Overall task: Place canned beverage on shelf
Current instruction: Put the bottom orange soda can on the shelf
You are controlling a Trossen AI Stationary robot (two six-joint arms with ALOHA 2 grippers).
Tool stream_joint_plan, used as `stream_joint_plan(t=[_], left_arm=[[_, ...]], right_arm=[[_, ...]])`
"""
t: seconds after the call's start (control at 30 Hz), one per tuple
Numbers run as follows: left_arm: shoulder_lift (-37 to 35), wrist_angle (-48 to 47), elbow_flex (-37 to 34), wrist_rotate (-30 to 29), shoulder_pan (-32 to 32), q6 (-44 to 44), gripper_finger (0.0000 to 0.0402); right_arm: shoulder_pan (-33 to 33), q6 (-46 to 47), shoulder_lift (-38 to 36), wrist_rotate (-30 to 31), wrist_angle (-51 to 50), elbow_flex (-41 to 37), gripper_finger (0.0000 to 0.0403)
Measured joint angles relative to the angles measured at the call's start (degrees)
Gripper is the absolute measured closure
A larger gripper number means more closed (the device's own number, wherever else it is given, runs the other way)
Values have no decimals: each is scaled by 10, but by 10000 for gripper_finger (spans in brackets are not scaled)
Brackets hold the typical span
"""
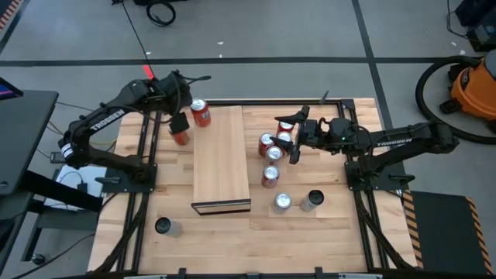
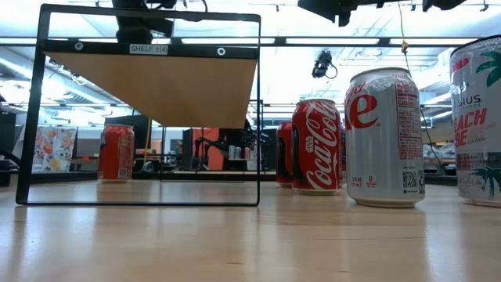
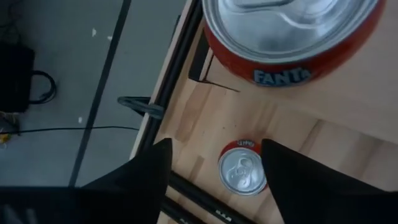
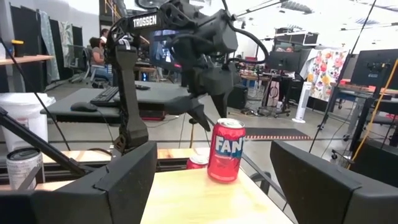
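**Low view: shelf tag says "SHELF 1(4)"**

One Fanta can (image 1: 201, 113) stands upright on the shelf (image 1: 221, 159), at its far end. Left gripper (image 1: 180, 124) hangs beside that end above a second red can (image 3: 243, 168) on the table, fingers spread, gripping nothing. Right gripper (image 1: 293, 139) hovers over the Coca-Cola cans (image 1: 270, 153) beside the shelf, fingers apart. Both arms read "TROSSEN".

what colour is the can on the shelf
Orange-red Fanta can on the shelf, clearest in the right wrist view.
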Motion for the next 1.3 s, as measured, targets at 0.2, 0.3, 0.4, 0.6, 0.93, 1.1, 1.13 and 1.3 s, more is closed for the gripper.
stream_joint_plan(t=[0.2,0.3,0.4,0.6,0.93,1.1,1.13,1.3], left_arm=[[0,33,-13,48,5,0,196],[0,49,-14,49,4,0,209],[1,66,-14,59,3,0,215],[1,80,-14,80,2,-1,227],[2,117,-14,95,2,8,251],[20,129,-14,95,2,16,259],[24,131,-14,95,2,18,259],[55,145,-14,95,-4,27,260]], right_arm=[[0,-1,0,0,-2,0,80],[0,-1,0,0,-1,0,80],[0,-1,0,0,-1,0,80],[0,-2,0,0,0,0,80],[0,-2,0,0,3,0,80],[0,-2,0,0,3,0,80],[0,-2,0,0,3,0,80],[0,-2,0,0,2,0,80]])
